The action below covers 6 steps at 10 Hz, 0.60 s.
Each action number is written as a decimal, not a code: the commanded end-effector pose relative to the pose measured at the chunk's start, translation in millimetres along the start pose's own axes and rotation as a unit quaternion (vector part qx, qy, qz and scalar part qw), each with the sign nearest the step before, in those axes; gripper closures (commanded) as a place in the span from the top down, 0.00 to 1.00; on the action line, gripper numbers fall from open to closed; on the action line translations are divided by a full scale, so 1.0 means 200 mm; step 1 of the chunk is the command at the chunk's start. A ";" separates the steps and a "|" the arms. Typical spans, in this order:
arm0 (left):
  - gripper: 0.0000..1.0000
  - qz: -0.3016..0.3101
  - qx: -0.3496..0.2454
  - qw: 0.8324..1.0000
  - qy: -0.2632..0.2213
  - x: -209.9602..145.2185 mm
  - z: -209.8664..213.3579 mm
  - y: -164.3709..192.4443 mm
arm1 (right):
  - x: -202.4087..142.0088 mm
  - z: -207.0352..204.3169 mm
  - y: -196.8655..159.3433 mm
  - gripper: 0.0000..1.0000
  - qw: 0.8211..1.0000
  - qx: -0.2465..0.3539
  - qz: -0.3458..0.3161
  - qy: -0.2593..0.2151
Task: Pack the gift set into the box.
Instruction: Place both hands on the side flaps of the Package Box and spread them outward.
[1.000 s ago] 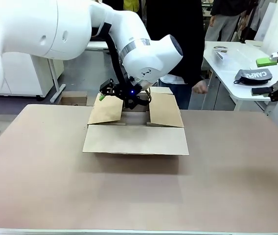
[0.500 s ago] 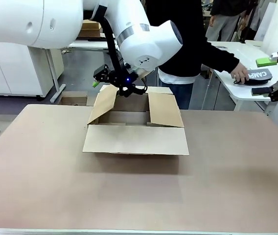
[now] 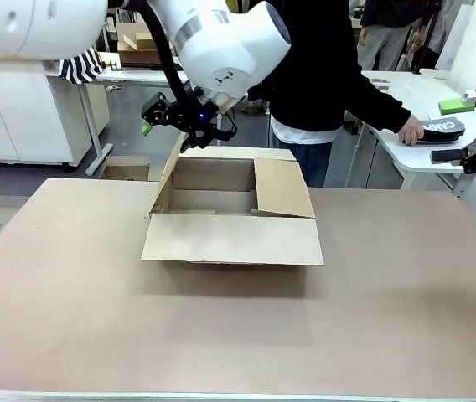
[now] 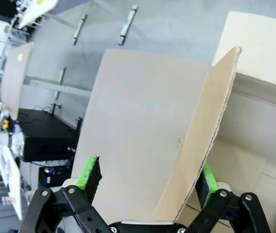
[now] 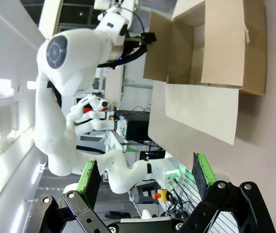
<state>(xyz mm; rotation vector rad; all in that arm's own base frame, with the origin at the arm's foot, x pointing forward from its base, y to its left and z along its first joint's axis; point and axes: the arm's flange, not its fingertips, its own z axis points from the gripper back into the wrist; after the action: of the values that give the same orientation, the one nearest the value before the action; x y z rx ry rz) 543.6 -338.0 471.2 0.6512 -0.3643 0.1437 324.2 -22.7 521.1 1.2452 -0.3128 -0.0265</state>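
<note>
Box sits open in the middle of my brown table. Its near flap lies flat towards me, its right flap is folded inward, and its left flap stands nearly upright. My left gripper hangs over that upright flap's top edge, fingers spread wide with the cardboard between them (the left wrist view puts the corrugated edge close to one green pad; whether it touches, I cannot tell). Nothing is pinched. Off the table's right side my right gripper hovers, fingers wide apart and empty. Beyond it, on a white side table, lies the grey gift set. It is near the right gripper and well apart from the left one, under the hand of a person standing behind the box.
</note>
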 end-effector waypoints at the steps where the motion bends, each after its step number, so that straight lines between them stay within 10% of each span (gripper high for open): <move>1: 1.00 0.023 -0.029 0.999 0.019 -0.06 -0.10 0.12 | 0.01 0.00 0.00 1.00 1.000 0.005 0.013 -0.001; 6: 1.00 0.083 -0.155 0.981 0.085 -0.09 -0.32 0.49 | 0.01 0.00 0.00 1.00 1.000 0.005 0.013 -0.001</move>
<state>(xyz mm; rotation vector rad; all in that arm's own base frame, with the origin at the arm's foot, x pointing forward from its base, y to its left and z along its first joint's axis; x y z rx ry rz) 540.1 -244.3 477.3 0.3708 -0.2734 0.2996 324.2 -22.9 521.0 1.2450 -0.3128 -0.0267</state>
